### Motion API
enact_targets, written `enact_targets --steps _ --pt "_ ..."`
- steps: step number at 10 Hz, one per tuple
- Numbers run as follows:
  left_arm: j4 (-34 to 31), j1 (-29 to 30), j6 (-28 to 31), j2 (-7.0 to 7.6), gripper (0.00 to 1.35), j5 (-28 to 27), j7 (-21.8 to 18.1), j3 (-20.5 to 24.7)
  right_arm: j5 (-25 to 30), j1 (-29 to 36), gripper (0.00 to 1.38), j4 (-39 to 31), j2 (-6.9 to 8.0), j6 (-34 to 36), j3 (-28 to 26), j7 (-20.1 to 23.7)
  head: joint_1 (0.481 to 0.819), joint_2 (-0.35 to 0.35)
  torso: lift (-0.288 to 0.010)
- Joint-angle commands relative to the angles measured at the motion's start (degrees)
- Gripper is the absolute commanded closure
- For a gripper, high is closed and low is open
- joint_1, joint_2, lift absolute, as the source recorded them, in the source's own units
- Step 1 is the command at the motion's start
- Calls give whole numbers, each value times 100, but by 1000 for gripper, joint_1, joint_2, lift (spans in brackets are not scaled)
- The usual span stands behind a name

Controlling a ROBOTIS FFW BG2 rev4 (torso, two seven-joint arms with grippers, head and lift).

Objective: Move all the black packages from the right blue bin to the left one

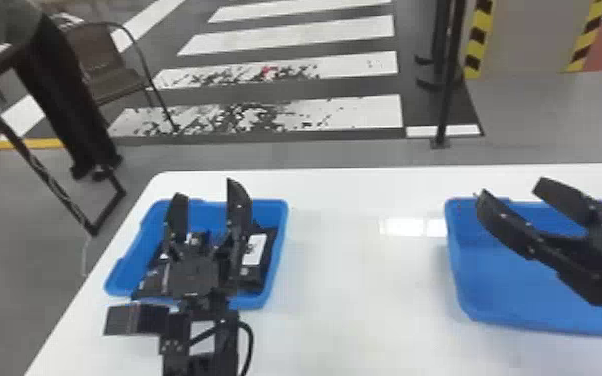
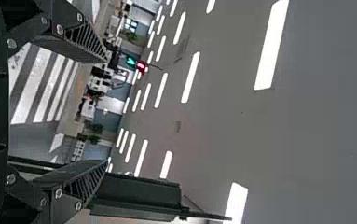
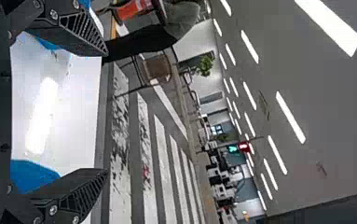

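Note:
In the head view my left gripper (image 1: 207, 192) stands open above the left blue bin (image 1: 278, 250), with nothing between its fingers. Several black packages (image 1: 260, 272) lie in that bin, one with a white label, partly hidden by the gripper. My right gripper (image 1: 511, 189) is open and empty over the right blue bin (image 1: 495, 285), whose visible floor is bare. The left wrist view has the left gripper (image 2: 106, 112) with its fingers wide apart. The right gripper (image 3: 106, 112) is likewise spread in the right wrist view, with blue bin parts (image 3: 30, 175) near it.
A white table (image 1: 355, 300) carries both bins, with a wide gap between them. Beyond its far edge are a chair (image 1: 110, 65), a black pole (image 1: 449, 75) and a striped floor. A person stands at the far left, behind the table.

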Motion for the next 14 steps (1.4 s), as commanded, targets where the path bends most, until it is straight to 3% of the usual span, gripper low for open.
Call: enact_targets --steps 1,3,4,7,14 --pt "-281 234 167 -61 110 -510 -101 -2 709 379 157 -360 143 -230 -359 -23 695 180 -154" --pt "-1209 796 1728 -219 84 -1219 -391 238 1086 843 157 -529 275 -595 -439 -243 695 108 -154" --pt "-1420 993 2038 -219 84 -1264 -408 101 1234 1026 157 -557 363 -820 -473 -357 695 66 -154" --pt "-1518 1162 2502 -219 84 -1493 -444 78 1463 1237 157 -431 398 -1003 -564 -392 695 -13 -154" --pt "-1617 1218 2459 -201 84 -1379 -444 44 1269 1279 160 -374 424 -1003 -587 -383 695 -21 -154"
